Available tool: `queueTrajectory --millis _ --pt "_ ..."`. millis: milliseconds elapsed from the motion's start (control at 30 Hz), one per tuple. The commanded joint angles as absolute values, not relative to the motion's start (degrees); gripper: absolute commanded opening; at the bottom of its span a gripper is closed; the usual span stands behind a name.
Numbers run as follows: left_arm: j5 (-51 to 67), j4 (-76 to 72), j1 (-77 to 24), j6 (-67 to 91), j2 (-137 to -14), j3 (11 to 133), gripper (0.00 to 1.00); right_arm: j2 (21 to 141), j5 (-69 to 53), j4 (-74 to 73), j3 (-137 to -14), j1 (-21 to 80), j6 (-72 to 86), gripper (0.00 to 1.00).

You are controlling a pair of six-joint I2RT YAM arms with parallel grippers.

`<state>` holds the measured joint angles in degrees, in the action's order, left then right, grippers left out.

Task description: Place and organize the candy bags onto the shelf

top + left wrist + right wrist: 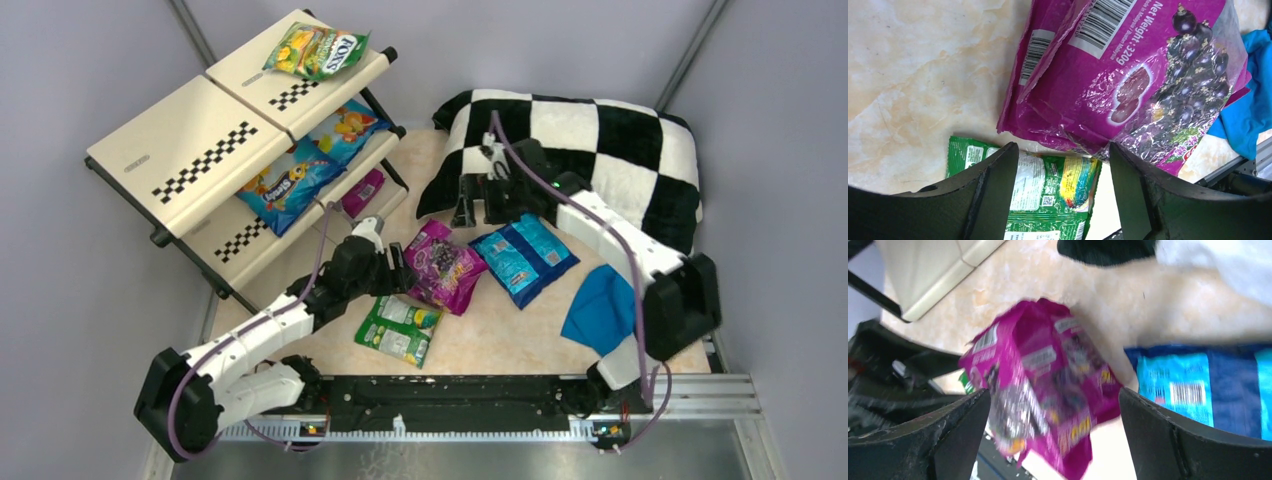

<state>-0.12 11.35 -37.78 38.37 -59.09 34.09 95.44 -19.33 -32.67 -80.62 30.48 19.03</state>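
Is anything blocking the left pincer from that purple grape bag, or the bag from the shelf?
Nothing visible does. The left pincer hovers open right at the edge of the purple grape bag, and only bare tabletop lies between that bag and the shelf.

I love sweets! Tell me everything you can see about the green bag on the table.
The green bag is a shiny, crinkly plastic packet, green with a white middle and a rainbow stripe. It lies flat on the marbled table, near the front edge. The purple grape bag rests against its far edge. Nothing grips it.
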Motion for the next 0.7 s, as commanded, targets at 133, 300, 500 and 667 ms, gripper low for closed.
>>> queueTrajectory --millis 133,300,500,667 --pt "-2.2 9.3 -37.8 38.7 -54.7 32.2 0.79 71.3 -31.5 -12.3 -52.9 22.2 39.1 0.99" --pt "-0.3 11.6 -37.8 37.4 -51.8 36.3 0.98 65.2 -35.0 -2.3 -42.3 22.3 46.1 0.99" --pt "-1.2 10.6 -37.7 34.8 -54.3 41.0 0.99 65.4 -35.4 9.3 -34.5 24.3 53.8 0.99" --pt "-2.3 10.0 -37.7 33.3 -61.9 45.2 0.98 66.1 -31.8 12.7 -32.5 27.6 55.2 0.99"
